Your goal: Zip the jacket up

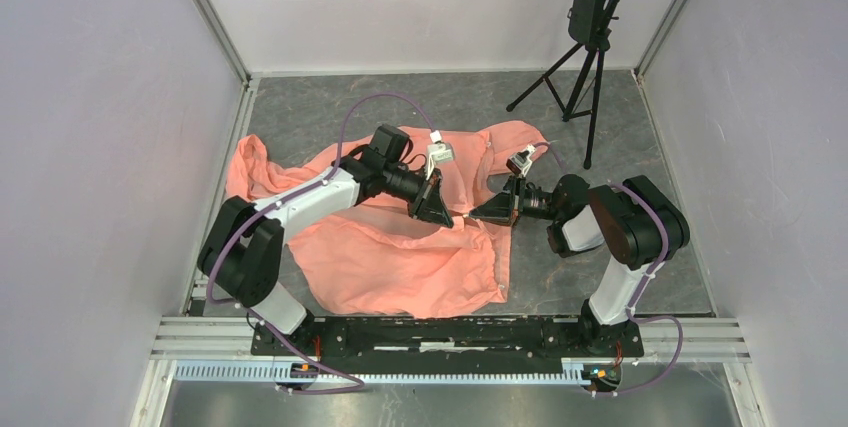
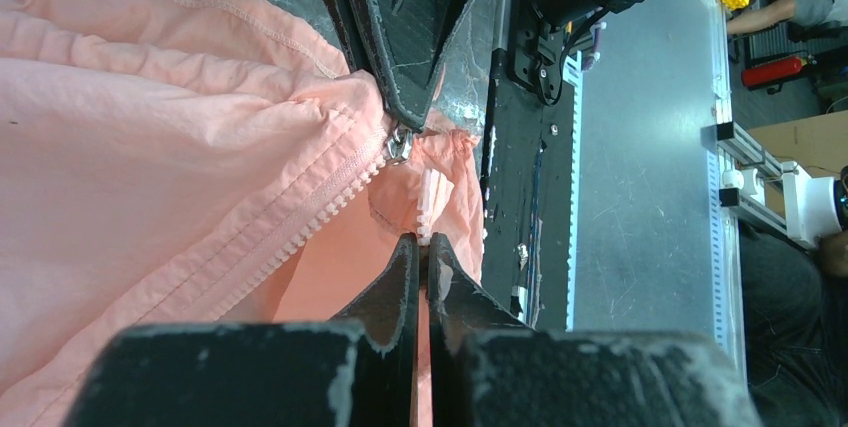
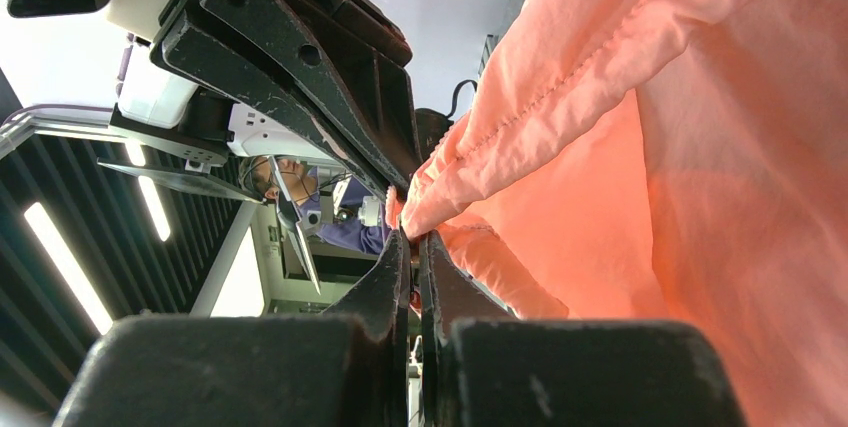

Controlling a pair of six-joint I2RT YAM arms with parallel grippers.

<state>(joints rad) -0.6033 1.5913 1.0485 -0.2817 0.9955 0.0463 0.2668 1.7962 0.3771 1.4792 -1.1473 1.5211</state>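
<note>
Crumpled on the table (image 1: 300,117), the jacket (image 1: 400,257) looks light, limp and slippery, so the left gripper (image 2: 422,239) and right gripper (image 3: 413,237) each pinch its firmer zipper strip (image 2: 432,197) edge, probably the best hold.

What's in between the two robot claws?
A short bit of pale zipper strip and the metal slider of the jacket lie between the left gripper and right gripper; the left wrist view shows it.

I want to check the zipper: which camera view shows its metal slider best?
The left wrist view: the metal slider is close and sharp on the jacket. The top view hides it between the left gripper and the right gripper; the right wrist view shows only pink fabric.
</note>
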